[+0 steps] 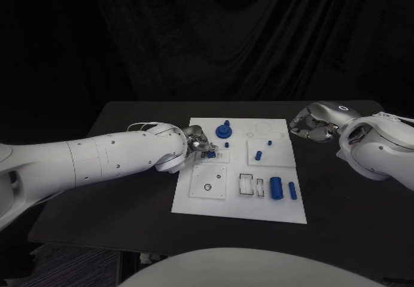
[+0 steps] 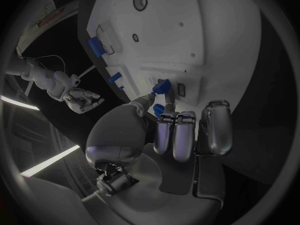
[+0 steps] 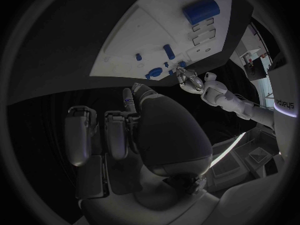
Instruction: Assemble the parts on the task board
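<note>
Pinching a blue part (image 2: 162, 87) over the task board (image 1: 194, 197), left robot hand (image 1: 197, 145), right robot hand (image 1: 310, 127) curled, holding nothing.

A black worktop (image 1: 129, 197) spans the middle of the head view. Behind it, a dark curtain (image 1: 207, 48) fills the upper frame. Patterned floor (image 1: 69, 263) shows at lower left.

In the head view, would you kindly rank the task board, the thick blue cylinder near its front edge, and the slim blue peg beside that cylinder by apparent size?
1. task board, by far the largest.
2. thick blue cylinder.
3. slim blue peg: similar in length to the cylinder but clearly narrower.
All lie at a similar distance from the camera, so the order seems reliable.
</note>
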Controlling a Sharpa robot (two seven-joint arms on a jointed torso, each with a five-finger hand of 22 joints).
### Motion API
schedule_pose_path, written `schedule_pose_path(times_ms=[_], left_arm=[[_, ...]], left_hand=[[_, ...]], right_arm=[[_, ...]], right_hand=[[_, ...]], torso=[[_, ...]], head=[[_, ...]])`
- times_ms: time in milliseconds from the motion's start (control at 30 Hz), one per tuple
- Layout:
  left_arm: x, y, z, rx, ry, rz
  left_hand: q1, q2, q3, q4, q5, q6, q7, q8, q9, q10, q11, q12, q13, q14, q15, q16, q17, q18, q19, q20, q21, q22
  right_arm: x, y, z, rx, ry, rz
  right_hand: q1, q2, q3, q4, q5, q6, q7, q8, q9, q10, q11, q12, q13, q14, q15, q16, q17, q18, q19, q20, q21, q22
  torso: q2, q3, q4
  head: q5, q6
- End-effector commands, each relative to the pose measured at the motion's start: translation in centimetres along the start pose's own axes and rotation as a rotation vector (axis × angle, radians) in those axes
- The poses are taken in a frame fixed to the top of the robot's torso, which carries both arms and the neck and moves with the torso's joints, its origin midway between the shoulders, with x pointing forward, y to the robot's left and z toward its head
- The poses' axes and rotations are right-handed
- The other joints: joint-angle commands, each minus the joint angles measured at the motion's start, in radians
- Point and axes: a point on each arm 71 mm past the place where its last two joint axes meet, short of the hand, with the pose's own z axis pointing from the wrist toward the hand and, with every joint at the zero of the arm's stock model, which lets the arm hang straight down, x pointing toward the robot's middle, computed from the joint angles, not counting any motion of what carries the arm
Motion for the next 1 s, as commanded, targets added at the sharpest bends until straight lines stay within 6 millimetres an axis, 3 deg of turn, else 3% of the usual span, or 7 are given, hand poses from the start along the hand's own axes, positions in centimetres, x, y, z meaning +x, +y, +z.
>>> schedule_pose_path(times_ms=[33, 100, 200, 333, 567, 633, 1000], left_arm=[[0.1, -0.2, -0.1, 0.046, -0.003, -0.007], [-0.1, -0.2, -0.1, 0.071, -0.021, -0.014], [-0.7, -0.3, -0.3, 0.138, -0.072, -0.030], [-1.8, -0.5, -1.0, 0.285, -0.185, -0.051], [-3.0, -0.4, -2.7, 0.491, -0.314, -0.048], [-3.1, -0.1, -3.3, 0.538, -0.333, -0.044], [-1.8, 2.9, -5.2, 0.588, -0.334, -0.055]], left_hand=[[-0.020, -0.004, -0.015, 0.024, -0.014, -0.009, 0.012, -0.022, -0.003, 0.104, 0.011, 0.003, 0.263, 0.104, 0.011, 0.003, 0.263, -0.003, -0.005, 0.008, -0.007, -0.002], [-0.025, -0.011, -0.033, 0.038, -0.036, -0.027, 0.019, -0.048, -0.012, 0.104, 0.018, 0.003, 0.263, 0.104, 0.016, 0.003, 0.263, -0.003, -0.006, 0.012, -0.008, 0.000], [-0.008, -0.022, -0.088, 0.069, -0.068, -0.086, 0.052, -0.143, -0.085, 0.104, 0.046, 0.003, 0.263, 0.104, 0.041, 0.003, 0.263, -0.004, -0.008, 0.036, -0.007, 0.007], [0.041, -0.024, -0.135, 0.084, -0.053, -0.113, 0.072, -0.203, -0.149, 0.104, 0.064, 0.003, 0.263, 0.104, 0.060, 0.003, 0.263, -0.004, -0.011, 0.054, -0.005, 0.017], [0.190, -0.020, -0.133, 0.051, 0.070, -0.112, 0.081, -0.235, -0.205, 0.104, 0.075, 0.003, 0.263, 0.104, 0.071, 0.003, 0.263, -0.003, -0.020, 0.067, -0.003, 0.029], [0.242, -0.022, -0.115, 0.044, 0.103, -0.131, 0.081, -0.241, -0.224, 0.104, 0.067, 0.003, 0.263, 0.104, 0.067, 0.003, 0.263, -0.005, -0.019, 0.066, 0.003, 0.041], [0.387, -0.031, -0.023, 0.025, 0.127, -0.176, 0.075, -0.239, -0.269, 0.104, 0.058, 0.003, 0.263, 0.104, 0.062, 0.003, 0.263, -0.017, 0.000, 0.060, 0.034, 0.097]], right_arm=[[0.1, -0.1, 0.0, 0.019, 0.010, -0.001], [0.1, -0.2, -0.1, 0.020, 0.010, -0.001], [0.1, -0.3, -0.1, 0.022, 0.010, -0.001], [0.1, -0.4, -0.2, 0.026, 0.010, -0.001], [0.1, -0.6, -0.4, 0.032, 0.011, 0.000], [0.1, -0.7, -0.5, 0.034, 0.012, 0.000], [0.1, -0.9, -0.7, 0.043, 0.017, 0.000]], right_hand=[[0.011, -0.002, 0.005, 0.001, 0.007, 0.001, 0.003, -0.004, -0.001, 0.059, 0.007, -0.003, 0.215, 0.090, 0.007, -0.003, 0.218, 0.005, 0.050, 0.007, -0.003, 0.225], [0.011, -0.002, 0.005, 0.001, 0.007, 0.001, 0.003, -0.004, -0.001, 0.059, 0.007, -0.003, 0.215, 0.090, 0.007, -0.003, 0.218, 0.005, 0.050, 0.007, -0.003, 0.225], [0.011, -0.002, 0.005, 0.002, 0.007, 0.002, 0.003, -0.005, -0.001, 0.059, 0.007, -0.003, 0.215, 0.090, 0.008, -0.003, 0.218, 0.005, 0.050, 0.007, -0.004, 0.225], [0.011, -0.002, 0.005, 0.002, 0.007, 0.002, 0.003, -0.005, -0.001, 0.059, 0.007, -0.003, 0.215, 0.090, 0.008, -0.003, 0.218, 0.005, 0.050, 0.007, -0.004, 0.225], [0.011, -0.002, 0.005, 0.002, 0.007, 0.002, 0.003, -0.005, -0.001, 0.059, 0.007, -0.003, 0.215, 0.090, 0.008, -0.003, 0.218, 0.005, 0.050, 0.008, -0.003, 0.225], [0.010, -0.002, 0.005, 0.002, 0.007, 0.002, 0.003, -0.005, -0.001, 0.059, 0.007, -0.003, 0.215, 0.090, 0.008, -0.003, 0.218, 0.005, 0.050, 0.008, -0.003, 0.225], [0.009, -0.002, 0.005, 0.003, 0.006, 0.001, 0.004, -0.006, -0.002, 0.060, 0.007, -0.002, 0.215, 0.090, 0.008, -0.002, 0.219, 0.005, 0.050, 0.008, -0.002, 0.225]], torso=[[0.000, 0.0002, -0.0004], [0.000, 0.0002, -0.0006], [0.000, 0.0002, 0.0001], [0.000, 0.0006, 0.0001], [0.000, 0.0001, -0.0002], [0.000, 0.0001, -0.0002], [0.001, -0.0005, 0.0006]], head=[[0.000, 0.000], [0.001, 0.000], [-0.001, 0.000], [-0.002, 0.000], [-0.004, 0.000], [-0.004, 0.000], [0.006, 0.000]])
